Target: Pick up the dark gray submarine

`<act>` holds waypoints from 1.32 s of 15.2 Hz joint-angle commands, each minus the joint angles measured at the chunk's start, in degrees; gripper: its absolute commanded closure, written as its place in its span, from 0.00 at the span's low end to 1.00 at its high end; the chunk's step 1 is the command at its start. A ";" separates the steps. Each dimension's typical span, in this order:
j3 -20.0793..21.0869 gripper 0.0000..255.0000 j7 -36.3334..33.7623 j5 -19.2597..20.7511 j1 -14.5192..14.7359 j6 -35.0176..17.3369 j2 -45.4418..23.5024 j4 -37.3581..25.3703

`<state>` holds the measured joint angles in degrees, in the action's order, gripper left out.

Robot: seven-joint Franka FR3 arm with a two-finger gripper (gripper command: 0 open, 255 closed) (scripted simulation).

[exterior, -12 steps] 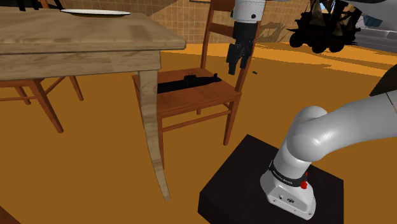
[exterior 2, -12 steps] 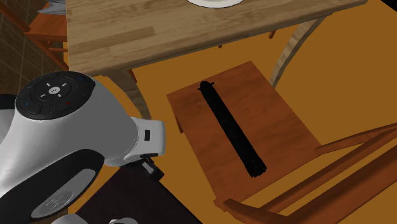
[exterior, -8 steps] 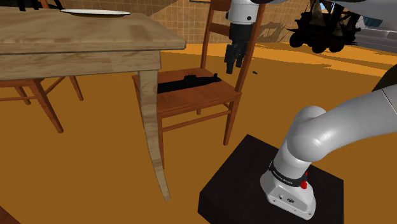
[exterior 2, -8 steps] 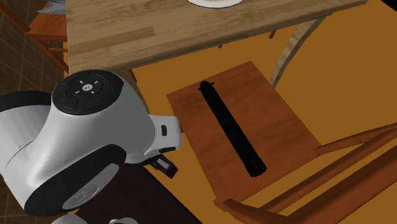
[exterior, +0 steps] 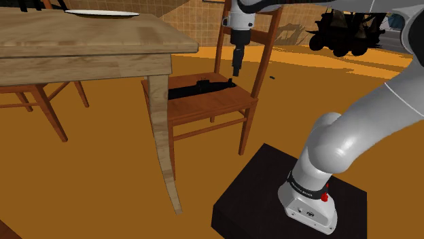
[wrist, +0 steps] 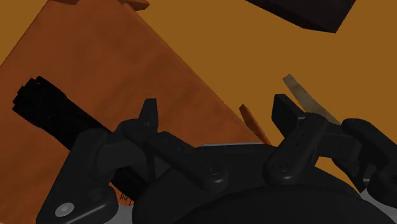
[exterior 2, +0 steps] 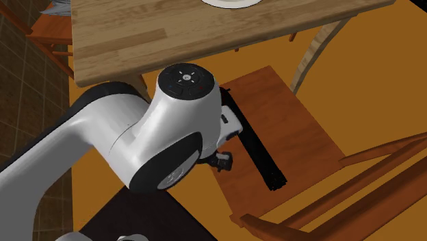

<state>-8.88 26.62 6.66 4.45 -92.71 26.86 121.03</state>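
One open gripper (fingers apart, empty) hangs above the chair seat's side edge nearest the robot's base. Dark submarine lies below on the seat, long axis running back edge to front edge.

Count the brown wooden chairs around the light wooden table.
2. One brown wooden chair carries the black submarine beside a leg of the light wooden table; a second chair stands partly hidden behind that table. More may be hidden.

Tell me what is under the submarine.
The black submarine lies on a brown wooden chair seat. The part of the seat directly beneath it is covered.
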 commanded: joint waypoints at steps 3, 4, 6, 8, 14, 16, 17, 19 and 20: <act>-2.77 0.00 10.87 0.63 1.64 -2.98 -8.96 -5.89; -3.29 0.00 13.47 0.59 1.97 -3.55 -11.19 -7.54; -4.16 0.00 18.59 0.34 2.57 -4.51 -15.68 -11.04; -4.74 0.00 23.61 -0.12 3.01 -5.26 -20.21 -14.79; -4.70 0.00 37.67 -1.95 3.36 -6.07 -33.83 -27.52; -4.19 0.00 41.94 -2.48 3.27 -5.86 -38.34 -32.27; -3.90 0.00 43.60 -2.65 3.20 -5.71 -40.17 -34.27; -3.83 0.00 43.44 -2.61 3.17 -7.26 -40.11 -32.66; -3.81 0.00 43.37 -2.59 3.18 -8.03 -40.08 -31.85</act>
<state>-12.74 69.76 4.09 7.64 -100.18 -12.96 88.91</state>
